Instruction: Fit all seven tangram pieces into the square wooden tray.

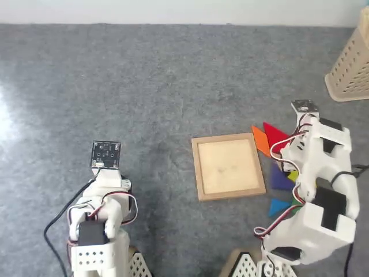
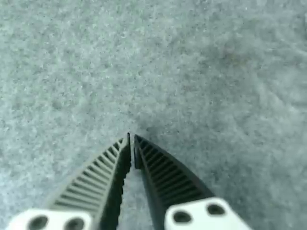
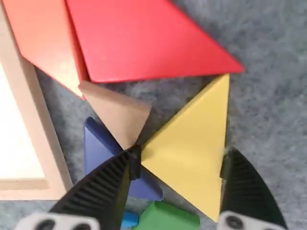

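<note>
Left gripper (image 2: 130, 139): fingers pressed together, holding nothing, over grey felt mat (image 1: 144, 86), 8 o'clock of tray.
Square pale wooden tray (image 1: 199, 173): mid-table, no piece fitted yet.
Flat orange piece (image 1: 260, 140), large red triangle (image 1: 275, 137), small tan triangle (image 3: 117, 112), dark blue piece (image 3: 98, 143), green piece (image 3: 168, 218): clustered at 3 o'clock of tray, crowding the target.
Right gripper (image 3: 181, 160): spread astride yellow wooden triangle (image 3: 192, 143), possibly touching.
Risk: closing finger snagging tan or blue neighbours and dragging them; thin piece slipping on lift.
Cream slotted basket (image 1: 351, 63): 2 o'clock, well apart.
</note>
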`<action>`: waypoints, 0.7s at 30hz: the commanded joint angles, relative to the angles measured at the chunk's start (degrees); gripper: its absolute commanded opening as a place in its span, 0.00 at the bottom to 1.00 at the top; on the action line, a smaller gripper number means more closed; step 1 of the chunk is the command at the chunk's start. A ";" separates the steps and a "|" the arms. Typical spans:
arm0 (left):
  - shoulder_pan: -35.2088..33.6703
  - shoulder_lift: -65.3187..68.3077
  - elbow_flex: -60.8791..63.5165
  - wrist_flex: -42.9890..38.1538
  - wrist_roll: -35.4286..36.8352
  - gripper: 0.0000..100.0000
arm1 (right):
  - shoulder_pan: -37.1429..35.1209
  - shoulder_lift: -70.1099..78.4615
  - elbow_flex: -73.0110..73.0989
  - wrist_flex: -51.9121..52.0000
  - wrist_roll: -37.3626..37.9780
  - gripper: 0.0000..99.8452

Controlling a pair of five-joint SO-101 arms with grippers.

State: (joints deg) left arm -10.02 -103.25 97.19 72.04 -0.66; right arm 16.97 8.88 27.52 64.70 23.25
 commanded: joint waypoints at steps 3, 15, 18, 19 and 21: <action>-0.18 -0.97 -0.66 0.26 0.35 0.01 | 4.00 2.68 -1.41 -1.89 0.79 0.21; -0.18 -0.97 -0.66 0.26 0.35 0.01 | 5.67 2.07 -5.45 3.30 -2.90 0.21; -0.18 -0.97 -0.66 0.26 0.35 0.01 | 2.68 2.15 -5.10 5.32 -2.64 0.29; -0.18 -0.97 -0.66 0.26 0.35 0.01 | 2.33 2.15 -5.01 5.41 -1.93 0.32; -0.18 -0.97 -0.66 0.26 0.35 0.01 | 1.98 2.07 -5.10 5.85 -1.49 0.34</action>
State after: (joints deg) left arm -10.02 -103.25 97.19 72.04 -0.66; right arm 20.22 11.25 22.07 69.01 20.97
